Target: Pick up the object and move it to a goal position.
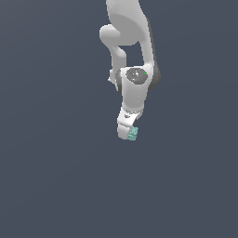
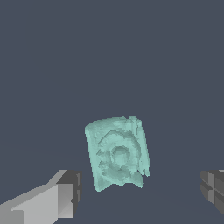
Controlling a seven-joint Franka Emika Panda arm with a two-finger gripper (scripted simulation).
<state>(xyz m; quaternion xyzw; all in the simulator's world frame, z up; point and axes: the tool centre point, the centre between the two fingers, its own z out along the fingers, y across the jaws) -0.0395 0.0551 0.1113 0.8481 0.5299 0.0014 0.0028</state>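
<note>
The object (image 1: 133,134) is a tiny teal-green blocky piece with ridged faces. In the exterior view it sits at the tip of the white arm's gripper (image 1: 128,134), on the exterior view's right side of it. In the wrist view the object (image 2: 117,153) shows a round ridged pattern and lies between the two fingers. One finger (image 2: 65,194) and the other finger (image 2: 213,187) stand wide apart, with gaps to the object on both sides. The gripper (image 2: 140,192) is open and not touching it.
A plain dark grey-blue surface (image 1: 56,176) fills both views. The white arm (image 1: 135,88) comes down from the top of the exterior view. Nothing else shows.
</note>
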